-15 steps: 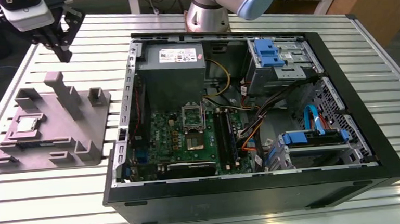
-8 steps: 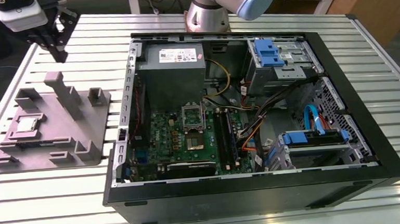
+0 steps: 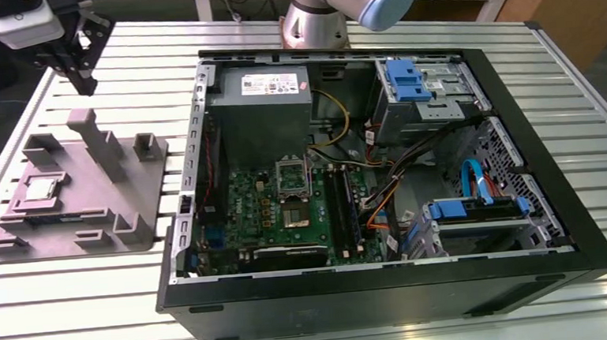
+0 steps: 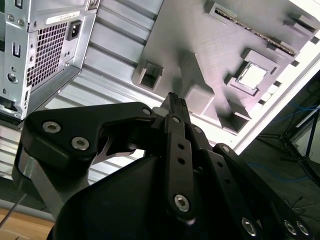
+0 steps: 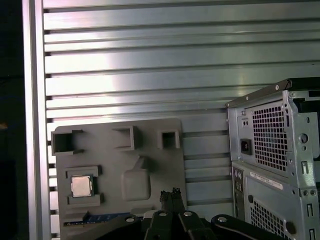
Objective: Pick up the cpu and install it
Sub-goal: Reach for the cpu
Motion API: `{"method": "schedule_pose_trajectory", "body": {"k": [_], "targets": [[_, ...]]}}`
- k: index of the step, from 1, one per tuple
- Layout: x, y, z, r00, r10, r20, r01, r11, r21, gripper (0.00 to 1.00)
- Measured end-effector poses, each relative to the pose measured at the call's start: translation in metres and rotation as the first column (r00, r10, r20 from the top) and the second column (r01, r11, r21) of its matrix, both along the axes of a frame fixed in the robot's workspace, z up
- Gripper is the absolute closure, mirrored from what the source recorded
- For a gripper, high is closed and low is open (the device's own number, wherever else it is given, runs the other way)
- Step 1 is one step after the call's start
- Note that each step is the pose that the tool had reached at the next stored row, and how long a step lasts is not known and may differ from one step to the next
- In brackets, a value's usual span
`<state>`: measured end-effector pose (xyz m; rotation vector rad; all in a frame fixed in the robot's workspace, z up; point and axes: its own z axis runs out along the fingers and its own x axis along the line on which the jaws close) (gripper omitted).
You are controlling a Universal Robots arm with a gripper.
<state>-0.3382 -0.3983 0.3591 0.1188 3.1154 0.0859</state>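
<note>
Gripper and workpiece before pick-up. My gripper (image 3: 84, 82) hangs in the air above the far corner of the grey fixture plate (image 3: 127, 220), at the exterior view's left, well apart from the open computer case (image 3: 396, 295); both stand on a slatted metal table (image 3: 80, 310). My jaws are drawn together, or all but together, and have hold of nothing. In the first wrist view the two black fingertips (image 5: 176, 193) stand side by side with only a sliver between them. The cpu (image 3: 39, 188) lies flat, silvery top up, in a square pocket of the plate, on the side away from the case and clear of my fingertips. Inside the case the motherboard (image 3: 285, 214) lies on the floor, with memory sticks (image 3: 337, 207) and loose cables (image 3: 380, 205) just beside the socket (image 3: 292, 182). Hazards, as I judge them: jaws this narrow cannot straddle the chip and would press on its top. The upright blocks (image 3: 96, 147) on the plate stand near the pocket and could catch a finger on a slanted approach. The chip is thin and offers little edge above the pocket walls, so a shallow or off-centre grip could tilt it or let it slip. At the socket, a turned or tilted chip could damage the contacts, and the cables could snag my fingers.
</note>
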Motion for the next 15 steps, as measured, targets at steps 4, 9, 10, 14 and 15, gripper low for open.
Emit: {"method": "schedule_pose_trajectory", "body": {"k": [4, 9, 10, 14, 15], "targets": [[-0.0029, 0.0000, -0.0005, 1.0000, 0.000, 0.0000, 0.000, 1.0000, 0.0004, 0.90], [-0.0052, 0.0000, -0.0012, 1.0000, 0.000, -0.0001, 0.000, 1.0000, 0.0009, 0.90], [-0.0058, 0.0000, -0.0013, 1.0000, 0.000, -0.0001, 0.000, 1.0000, 0.0010, 0.90], [-0.0079, 0.0000, -0.0021, 1.0000, 0.000, 0.0000, 0.000, 1.0000, 0.0014, 0.90], [-0.0085, 0.0000, -0.0022, 1.0000, 0.000, -0.0001, 0.000, 1.0000, 0.0013, 0.90]]}}
